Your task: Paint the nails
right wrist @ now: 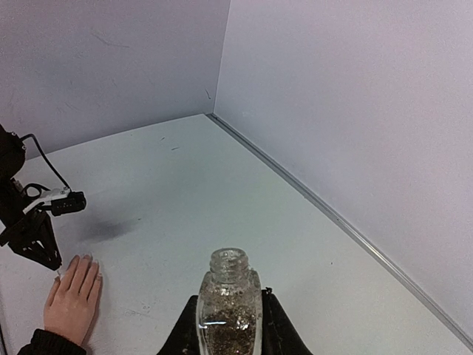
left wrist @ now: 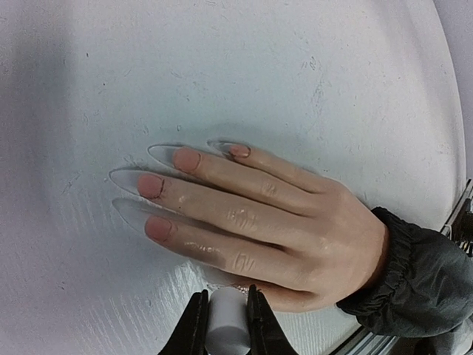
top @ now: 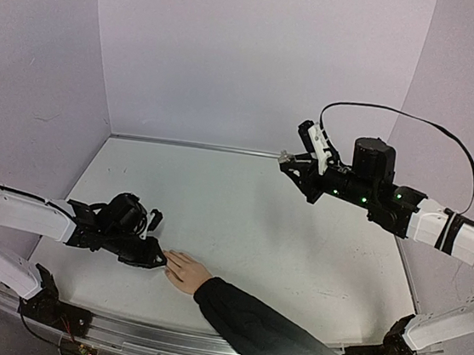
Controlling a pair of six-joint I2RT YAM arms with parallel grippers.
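A light-skinned hand (top: 188, 272) in a dark sleeve (top: 258, 330) lies flat on the white table, fingers pointing left. In the left wrist view the nails (left wrist: 186, 159) look pink, with long clear tips on the tabletop. My left gripper (left wrist: 226, 302) is shut on a white cylindrical cap (left wrist: 226, 325), low beside the thumb edge of the hand (left wrist: 273, 222); whatever is under the cap is hidden. My right gripper (right wrist: 229, 329) is shut on a small open glass bottle (right wrist: 229, 299) of glittery polish. It is held high at the back right (top: 290, 160), far from the hand.
Pale walls close in the table on the left, back and right. A metal rail (top: 159, 336) runs along the near edge. A black cable (top: 415, 121) loops above the right arm. The sleeve stretches from the hand toward the near right edge.
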